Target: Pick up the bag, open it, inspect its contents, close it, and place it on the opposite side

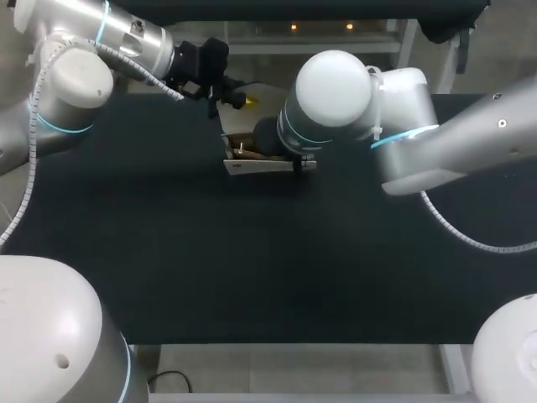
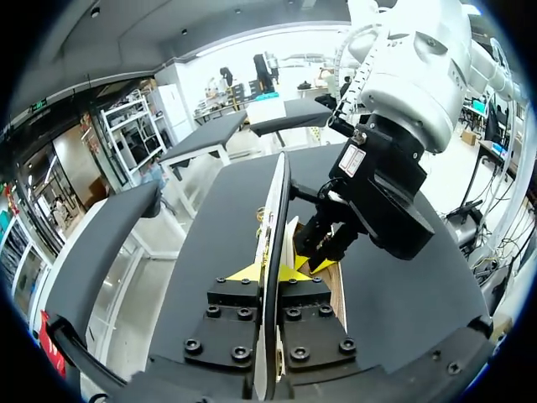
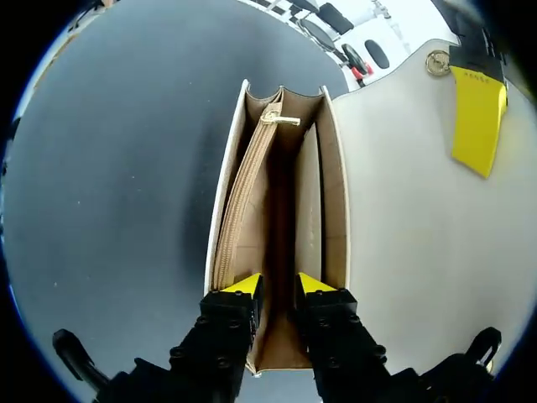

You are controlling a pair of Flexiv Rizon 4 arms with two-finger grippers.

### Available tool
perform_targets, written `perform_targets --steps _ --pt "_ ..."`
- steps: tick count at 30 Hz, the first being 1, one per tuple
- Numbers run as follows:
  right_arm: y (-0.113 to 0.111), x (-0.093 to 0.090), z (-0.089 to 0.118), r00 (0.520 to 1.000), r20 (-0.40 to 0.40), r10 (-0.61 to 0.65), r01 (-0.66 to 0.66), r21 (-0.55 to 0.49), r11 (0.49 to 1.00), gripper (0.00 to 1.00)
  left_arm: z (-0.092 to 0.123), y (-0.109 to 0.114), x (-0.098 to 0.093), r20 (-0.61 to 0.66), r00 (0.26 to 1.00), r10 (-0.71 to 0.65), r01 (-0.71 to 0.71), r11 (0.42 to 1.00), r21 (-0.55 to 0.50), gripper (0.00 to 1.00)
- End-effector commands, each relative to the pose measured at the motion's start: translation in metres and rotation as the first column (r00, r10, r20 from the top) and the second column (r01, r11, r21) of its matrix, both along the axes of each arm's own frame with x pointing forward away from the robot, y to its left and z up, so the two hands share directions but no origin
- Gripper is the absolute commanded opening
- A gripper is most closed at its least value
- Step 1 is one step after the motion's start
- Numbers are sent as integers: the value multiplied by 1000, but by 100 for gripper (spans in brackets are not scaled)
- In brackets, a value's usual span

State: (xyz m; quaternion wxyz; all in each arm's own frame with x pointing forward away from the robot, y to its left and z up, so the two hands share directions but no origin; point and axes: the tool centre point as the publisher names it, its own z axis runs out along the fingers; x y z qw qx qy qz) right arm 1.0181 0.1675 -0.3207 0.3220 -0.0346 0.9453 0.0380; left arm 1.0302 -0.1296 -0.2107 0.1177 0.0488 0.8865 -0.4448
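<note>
Cream bag (image 1: pixel 252 164) stands open at the middle of the table's (image 1: pixel 252 269) far edge. Left gripper (image 2: pixel 273 270) pinches its raised flap (image 2: pixel 275 210); right gripper (image 3: pixel 279 284) fingers, slightly apart, dip into its mouth. Wrist label (image 2: pixel 353 161) unreadable

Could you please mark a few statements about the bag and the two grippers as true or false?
1. The left gripper is shut on the bag's flap. True.
2. The flap lies closed over the bag. False: it is open, leaving the mouth exposed.
3. The right gripper is at the bag's open mouth. True.
4. The lining is red. False: the lining is tan.
</note>
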Motion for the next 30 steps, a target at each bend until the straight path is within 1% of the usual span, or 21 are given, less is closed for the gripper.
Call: perform_targets --steps 1,18,29,30 --pt "2 3 -3 1000 -3 -4 4 -5 1000 100 1 -1 3 -14 1000 -14 14 1000 0 0" --pt "3 13 -5 1000 -28 9 -9 10 1000 100 -14 -5 14 -67 997 -26 28 999 28 0" --pt "4 17 -6 999 -38 15 -15 11 1000 89 -17 -2 15 -75 997 -21 23 999 30 0" --pt "4 17 -6 999 -39 16 -16 10 1000 90 -17 -2 15 -74 997 -20 23 999 30 0"
